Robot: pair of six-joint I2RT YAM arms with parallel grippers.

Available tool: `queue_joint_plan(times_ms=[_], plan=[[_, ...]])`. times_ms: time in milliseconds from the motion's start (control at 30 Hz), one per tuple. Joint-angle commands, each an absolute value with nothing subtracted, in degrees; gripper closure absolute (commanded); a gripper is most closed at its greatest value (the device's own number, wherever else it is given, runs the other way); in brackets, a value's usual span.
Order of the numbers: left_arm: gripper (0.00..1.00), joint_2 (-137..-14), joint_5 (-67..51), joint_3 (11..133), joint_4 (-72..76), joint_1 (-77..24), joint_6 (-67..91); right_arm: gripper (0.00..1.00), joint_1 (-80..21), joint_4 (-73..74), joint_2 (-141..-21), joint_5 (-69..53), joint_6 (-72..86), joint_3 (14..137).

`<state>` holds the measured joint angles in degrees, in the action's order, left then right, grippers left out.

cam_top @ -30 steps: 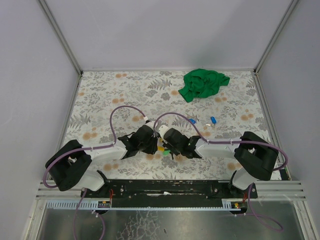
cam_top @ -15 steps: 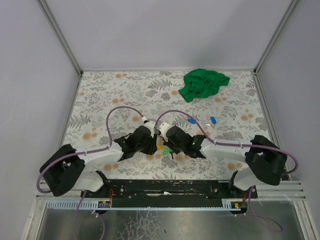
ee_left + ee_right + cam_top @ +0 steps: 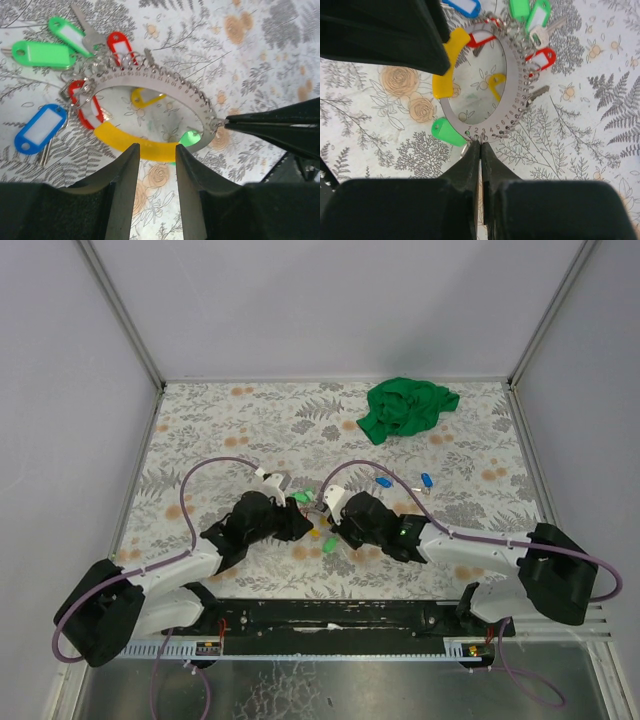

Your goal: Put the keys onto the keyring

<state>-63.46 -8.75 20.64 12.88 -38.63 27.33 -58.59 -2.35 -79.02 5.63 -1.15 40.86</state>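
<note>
The keyring [image 3: 165,82] is a flat silvery numbered band with a yellow section [image 3: 135,144], held above the patterned table. Keys with green [image 3: 42,54], blue [image 3: 40,129] and red [image 3: 118,42] heads hang on its small loops. My right gripper [image 3: 480,144] is shut on the keyring's [image 3: 514,75] near edge by the low numbers. My left gripper [image 3: 155,150] is open, its tips just short of the yellow section and not gripping it. In the top view both grippers meet at the keyring [image 3: 320,524]. Two loose blue keys [image 3: 381,481] [image 3: 427,480] lie behind the right arm.
A crumpled green cloth [image 3: 408,407] lies at the back right. Metal frame posts and grey walls bound the table [image 3: 200,430] on three sides. Purple cables arch over both arms.
The left arm has risen and its gripper is still part open. The right arm has risen, still pinching the keyring.
</note>
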Motion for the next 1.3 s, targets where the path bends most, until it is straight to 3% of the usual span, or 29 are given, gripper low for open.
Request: queue_joint_plan(times_ms=[0, 433, 733, 1033, 1267], plan=[[0.66, -64.73, -14.30, 20.42, 24.81, -36.35, 30.83, 1.00, -58.32, -8.17, -74.32, 3.05, -2.93, 39.92], [0.64, -66.80, -24.73, 21.48, 29.00, -34.19, 33.03, 1.00, -55.93, -17.47, -65.13, -1.03, -5.71, 35.95], [0.63, -68.32, -31.19, 17.09, 46.20, -38.03, 39.90, 1.00, -52.88, -28.14, -63.03, -6.47, -4.58, 31.46], [0.62, -60.15, -24.03, 12.74, 47.59, -35.33, 36.87, 1.00, -49.89, -35.46, -63.81, -10.57, -2.64, 26.96], [0.63, -67.19, -24.71, 12.59, 56.38, -33.90, 38.08, 1.00, -49.50, -38.00, -67.76, -11.51, -1.11, 26.46]])
